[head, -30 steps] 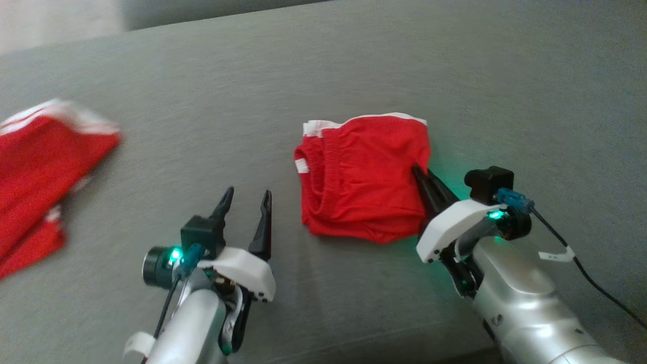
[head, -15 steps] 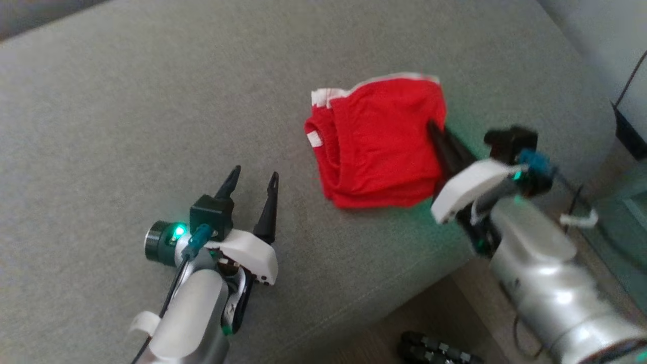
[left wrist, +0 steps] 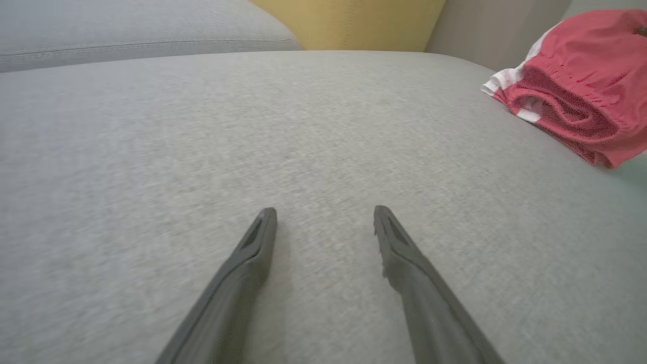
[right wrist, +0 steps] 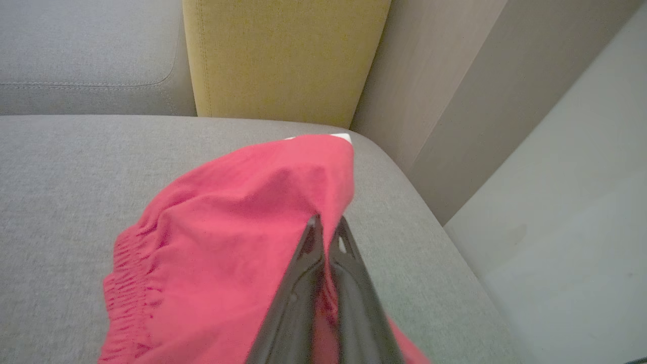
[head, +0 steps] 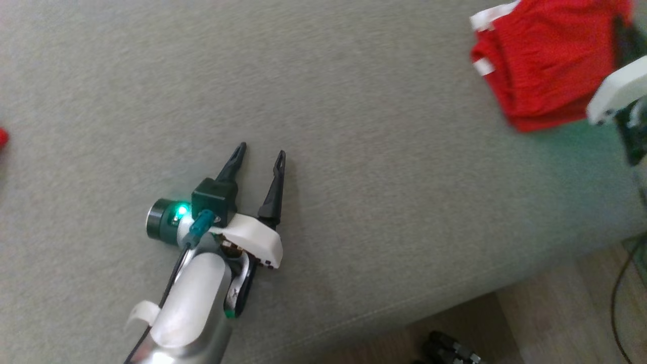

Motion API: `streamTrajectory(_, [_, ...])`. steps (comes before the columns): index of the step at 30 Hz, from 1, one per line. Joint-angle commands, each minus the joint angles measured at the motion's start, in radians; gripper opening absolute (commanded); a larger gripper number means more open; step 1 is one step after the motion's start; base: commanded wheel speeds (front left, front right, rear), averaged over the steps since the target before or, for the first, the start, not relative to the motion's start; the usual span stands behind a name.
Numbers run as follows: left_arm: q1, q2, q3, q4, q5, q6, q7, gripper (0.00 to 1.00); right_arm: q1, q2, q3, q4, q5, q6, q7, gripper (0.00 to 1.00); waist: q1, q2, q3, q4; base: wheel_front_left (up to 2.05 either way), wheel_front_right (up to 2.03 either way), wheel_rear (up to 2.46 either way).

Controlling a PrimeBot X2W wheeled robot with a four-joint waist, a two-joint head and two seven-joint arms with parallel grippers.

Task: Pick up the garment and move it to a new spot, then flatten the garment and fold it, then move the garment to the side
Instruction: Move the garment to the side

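Folded red garment [right wrist: 227, 237] on grey sofa seat [head: 384, 167]; right gripper [right wrist: 326, 225] jaws clamped on its edge. Jaws of left gripper [head: 261, 151] apart, empty.

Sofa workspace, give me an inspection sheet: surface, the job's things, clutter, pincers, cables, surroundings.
Surface: grey sofa seat, bare in the middle.
Job's things: red garment with white trim, folded, at the seat's right end.
Clutter: red scrap at the head view's left edge, too little to identify; dark object on the floor.
Pincers: left pincer open over bare seat; right pincer shut on the garment's edge.
Cables: black cable over the floor, lower right.
Surroundings: yellow cushion, beige panel, wood-toned floor.
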Motion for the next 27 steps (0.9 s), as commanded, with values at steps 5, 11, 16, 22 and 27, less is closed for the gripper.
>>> streamTrajectory(5, [0.006,0.011,0.052,-0.019,0.005,0.012,-0.005,1.00,-0.056,-0.070,-0.051,0.001,-0.051,0.007,-0.013,0.00,-0.0001,0.0000,0.027,0.057,0.00,0.00,0.00])
streamTrajectory(11, [0.007,0.011,0.061,-0.020,-0.001,0.011,-0.005,1.00,-0.043,-0.113,-0.150,-0.030,-0.094,0.007,-0.013,0.95,-0.0001,0.0000,0.014,0.073,0.00,0.00,0.00])
streamTrajectory(16, [0.009,0.011,0.078,-0.025,-0.009,0.022,-0.005,1.00,-0.011,-0.107,-0.205,-0.097,-0.133,0.007,-0.013,1.00,-0.0001,0.0000,0.000,0.091,0.00,0.00,0.00])
streamTrajectory(22, [0.036,0.011,0.098,-0.036,-0.029,0.031,-0.005,1.00,0.044,-0.044,-0.228,-0.224,-0.187,0.007,-0.013,1.00,-0.0001,0.0000,-0.038,0.122,0.00,0.00,0.00])
streamTrajectory(27, [0.066,0.011,0.110,-0.051,-0.051,0.042,-0.005,1.00,0.107,0.024,-0.235,-0.346,-0.194,0.007,-0.013,1.00,-0.0001,0.0000,-0.077,0.154,0.00,0.00,0.00])
